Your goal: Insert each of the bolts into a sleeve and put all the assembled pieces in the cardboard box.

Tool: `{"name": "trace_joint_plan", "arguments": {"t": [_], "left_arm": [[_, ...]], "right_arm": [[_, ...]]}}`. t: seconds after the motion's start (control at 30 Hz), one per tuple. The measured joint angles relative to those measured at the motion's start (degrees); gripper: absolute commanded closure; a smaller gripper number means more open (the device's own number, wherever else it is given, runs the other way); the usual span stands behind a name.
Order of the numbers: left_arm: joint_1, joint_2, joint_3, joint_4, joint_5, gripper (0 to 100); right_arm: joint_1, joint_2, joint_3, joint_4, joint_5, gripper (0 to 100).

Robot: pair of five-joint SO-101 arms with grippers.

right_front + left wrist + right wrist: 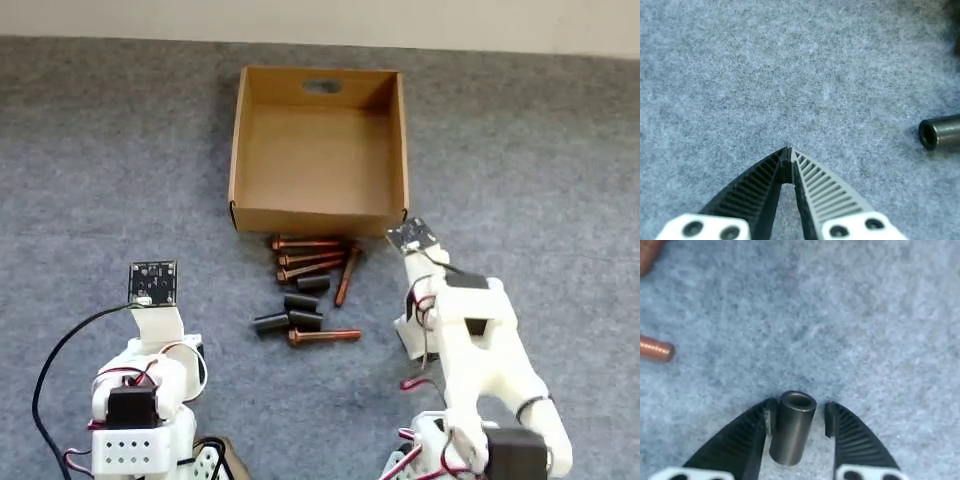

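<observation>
Nearest the right wrist camera, a short black cylindrical metal sleeve (792, 430) lies on the grey felt-like table cover (880, 315) with its open end pointing toward the lens. The right gripper (800, 410) straddles it with its jaws spread. One ribbed black finger sits against the sleeve's side, while a sliver of grey cover shows between the sleeve and the other finger (845, 435). Farther out on the cover are the threaded tip of a copper-coloured metal bolt (656, 350) and the edge of another.

On the other arm, the left gripper (788, 152) is clenched, its two ribbed tips pressed together with nothing between them, just above bare cover. Off to one side of it lies another black sleeve (940, 132), well apart from the tips, its hollow end facing the gripper.

From the high view, the shallow open brown cardboard box (236, 150) stands at the far side of the table with nothing in it. Just in front of its near wall lies the loose pile. Three copper bolts (308, 258) lie roughly parallel, a fourth (347, 275) lies slanted beside them, and a fifth (325, 336) lies alone nearest the arms. Four black sleeves (300, 312) are clustered among them. The right arm (470, 330) is stretched out beside the pile, and the left arm (150, 390) is folded back, away from it.
</observation>
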Motion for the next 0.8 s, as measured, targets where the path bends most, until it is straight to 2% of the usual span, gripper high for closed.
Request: {"name": "trace_joint_plan", "arguments": {"t": [0.1, 0.17, 0.37, 0.5, 0.6, 0.8], "left_arm": [[0.0, 0.0, 0.0, 0.0, 0.0, 99], [0.0, 0.0, 0.0, 0.0, 0.0, 99], [0.0, 0.0, 0.0, 0.0, 0.0, 99], [0.0, 0.0, 0.0, 0.0, 0.0, 99], [0.0, 0.0, 0.0, 0.0, 0.0, 99], [0.0, 0.0, 0.0, 0.0, 0.0, 99]], "right_arm": [[-0.1, -0.1, 2.5, -2.5, 0.0, 87.4], [0.1, -0.2, 2.7, -2.9, 0.0, 99.5], [0.6, -1.1, 1.8, -2.3, 0.0, 99.2], [0.1, -4.7, -4.5, 8.6, -0.9, 99.2], [0.3, -12.0, -11.1, 16.6, -5.9, 99.2], [-6.4, -25.8, -10.7, 16.3, -14.7, 99.2]]}}
